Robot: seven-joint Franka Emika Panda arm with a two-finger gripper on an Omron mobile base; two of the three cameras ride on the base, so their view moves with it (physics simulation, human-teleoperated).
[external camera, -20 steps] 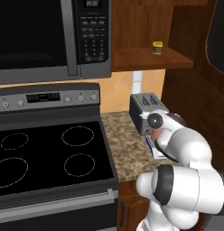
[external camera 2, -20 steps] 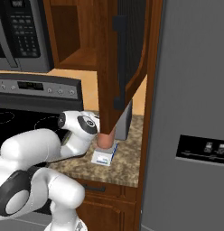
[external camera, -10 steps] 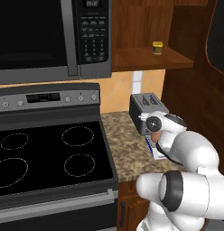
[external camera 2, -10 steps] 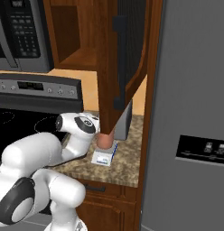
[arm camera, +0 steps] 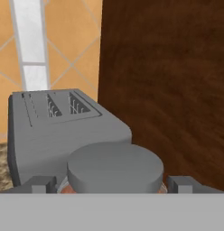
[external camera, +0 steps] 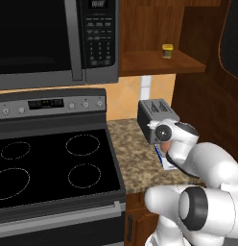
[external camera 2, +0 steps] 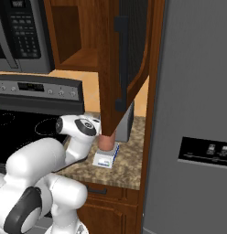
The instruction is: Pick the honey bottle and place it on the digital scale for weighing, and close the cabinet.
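The honey bottle (external camera 2: 106, 143), a reddish-brown jar, stands upright on the small white digital scale (external camera 2: 105, 158) on the counter, just in front of the toaster. Its grey lid (arm camera: 114, 168) lies close in the hand view. My gripper (arm camera: 111, 184) reaches it from the left, with one finger tip on each side of the jar, open around it. In the left base view the jar (external camera: 163, 146) peeks out past my wrist, above the scale (external camera: 164, 159). The cabinet door (external camera 2: 130, 55) with its black bar handle (external camera 2: 119, 64) hangs wide open above the jar.
A grey toaster (external camera: 152, 114) sits right behind the scale. A tiny yellow jar (external camera: 167, 50) stands on the cabinet shelf (external camera: 157, 63). The microwave (external camera: 44, 38) and stove (external camera: 49, 163) are to the left. A grey fridge (external camera 2: 193, 114) walls off the right.
My wrist has sunk a little and the elbow has drifted right. The honey bottle stays in the same spot on the scale. The cabinet door has not moved.
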